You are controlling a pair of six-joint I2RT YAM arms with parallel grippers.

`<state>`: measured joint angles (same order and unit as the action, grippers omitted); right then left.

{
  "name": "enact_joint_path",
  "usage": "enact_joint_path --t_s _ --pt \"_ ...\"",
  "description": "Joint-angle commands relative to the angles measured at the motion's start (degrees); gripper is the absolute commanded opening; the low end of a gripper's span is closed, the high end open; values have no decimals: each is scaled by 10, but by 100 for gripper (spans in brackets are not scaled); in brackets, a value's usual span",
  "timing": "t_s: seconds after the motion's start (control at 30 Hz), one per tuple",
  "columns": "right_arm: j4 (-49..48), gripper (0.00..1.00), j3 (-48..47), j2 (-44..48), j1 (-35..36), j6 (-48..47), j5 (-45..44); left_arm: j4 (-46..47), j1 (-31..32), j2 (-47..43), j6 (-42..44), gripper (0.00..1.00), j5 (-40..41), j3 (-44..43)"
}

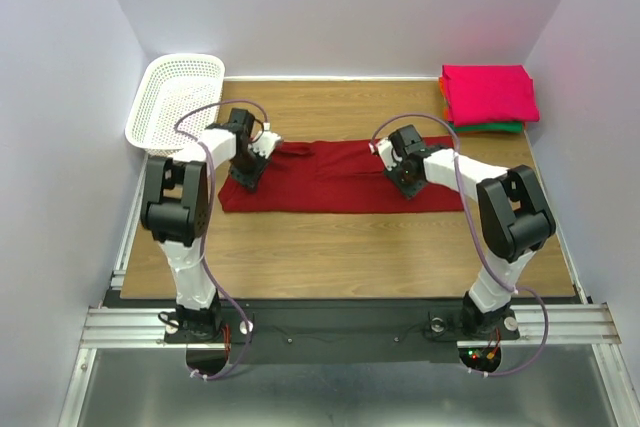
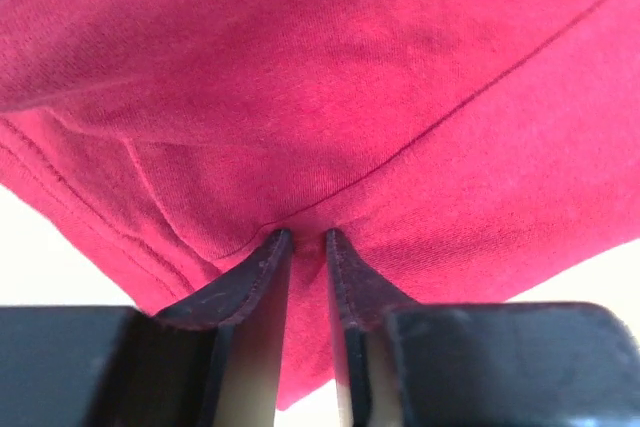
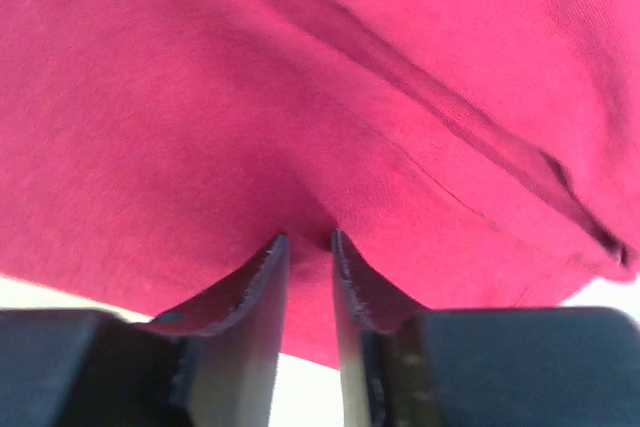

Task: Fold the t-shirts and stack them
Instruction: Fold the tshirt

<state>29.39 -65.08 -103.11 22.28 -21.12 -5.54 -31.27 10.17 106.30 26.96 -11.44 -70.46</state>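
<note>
Left gripper [image 2: 305, 235]: You see the jaws drawn narrow, with a small fold of cloth nipped between the fingertips.
Left gripper cloth: The crimson t-shirt [image 1: 330, 182] fills the left wrist view and drapes over both fingertips. A seam line runs diagonally up to the right from the pinch point.
Left gripper position: In the top view it sits close to the near left corner of the crimson t-shirt, just to the right of the basket.
Right gripper [image 3: 308, 237]: The jaws are equally narrow and are clamped on a fold of the same garment.
Right gripper cloth: A hem or seam ridge crosses the right wrist view diagonally, above and to the right of the fingertips.
Right gripper position: It sits close to the near edge of the garment, right of centre.
Crimson t-shirt: It lies as a long band across the middle of the table [image 1: 350, 247], running left to right.
Folded stack: It rests at the far right corner, well apart from both grippers. The pink t-shirt [image 1: 490, 92] is on top, an orange t-shirt [image 1: 443, 92] shows at the left edge, and the green t-shirt [image 1: 490, 128] shows along the near edge.
Basket [image 1: 175, 97]: This white lattice basket overhangs the far left corner of the table.
</note>
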Motion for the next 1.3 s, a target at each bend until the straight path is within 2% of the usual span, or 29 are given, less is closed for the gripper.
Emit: enact_joint_path --t_s 0.0,0.03,0.07,0.1,0.13,0.17,0.2,0.27,0.33,0.43,0.57,0.67,0.77,0.87,1.0,1.1,1.27 --pt "120 28 46 -33 37 -11 107 -5 -8 132 17 29 73 -138" --pt "134 28 53 -25 60 -11 132 -14 -10 161 16 28 73 -189" --pt "144 28 59 -11 124 -6 155 -26 -11 219 8 28 73 -245" --pt "151 29 59 8 160 10 209 -54 -12 247 6 28 57 -368" --pt "151 30 49 14 196 22 247 -65 -12 271 2 29 43 -433" --pt "155 31 29 18 256 49 328 -72 -12 310 -17 32 36 -551" --pt "156 36 -18 19 277 62 363 -77 -12 325 -22 39 5 -603" --pt "154 43 -76 26 293 95 414 -59 -12 330 -46 48 -30 -686" --pt "154 46 -142 33 279 107 390 -22 -12 276 -59 55 -64 -667" --pt "153 52 -164 62 246 116 348 62 -11 198 -71 59 -84 -539" --pt "132 52 -161 63 181 107 261 78 -11 94 -79 58 -116 -380" --pt "81 49 -167 35 132 116 222 92 -11 36 -87 56 -133 -293" --pt "37 48 -208 -18 102 136 181 118 -10 -15 -92 54 -169 -158" --pt "20 47 -263 -70 94 155 189 117 -7 -38 -89 53 -197 -107" --pt "-10 47 -279 -117 94 204 215 92 4 -49 -78 53 -230 -30" --pt "-44 45 -272 -147 94 238 203 97 18 -40 -88 53 -221 2" --pt "-65 43 -276 -187 85 248 152 120 21 10 -103 50 -201 8"
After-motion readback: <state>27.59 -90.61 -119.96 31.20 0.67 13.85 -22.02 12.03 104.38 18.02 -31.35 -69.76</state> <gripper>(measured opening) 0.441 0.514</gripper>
